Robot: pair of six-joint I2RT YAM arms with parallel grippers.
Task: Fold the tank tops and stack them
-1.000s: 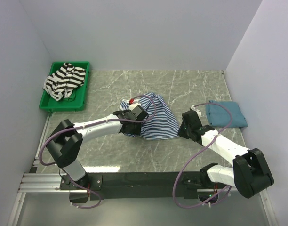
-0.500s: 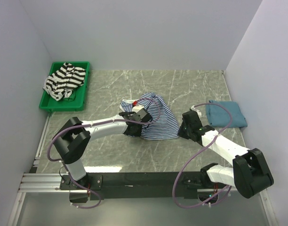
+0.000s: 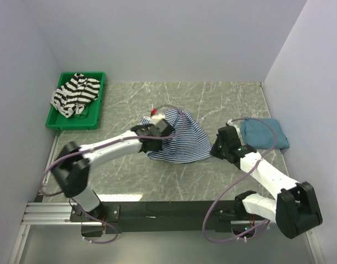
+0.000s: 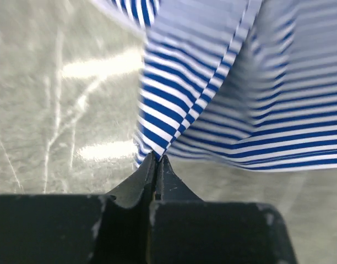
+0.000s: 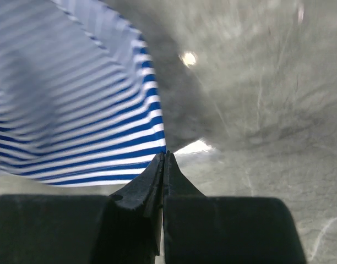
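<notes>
Left of the teal tank top (image 3: 263, 133), the left gripper (image 4: 157, 160), open a moment ago, is now clamping the striped tank top (image 3: 182, 142) at its left edge. The right gripper (image 5: 163, 157) is pinching the near corner, so the two-handed fold is likely becoming possible.

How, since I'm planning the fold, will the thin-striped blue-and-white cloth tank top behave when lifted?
Probably floppy: the thin-striped blue-and-white cloth tank top sags in folds between left fingers and right fingers. Likely light: two tip pinches seem enough.

A thin-striped top (image 3: 185, 144) lay bunched on the desk (image 3: 223, 99). A teal top (image 3: 265, 135) sat right, a black-and-white top (image 3: 75, 93) in a green tray (image 3: 98, 110).
</notes>
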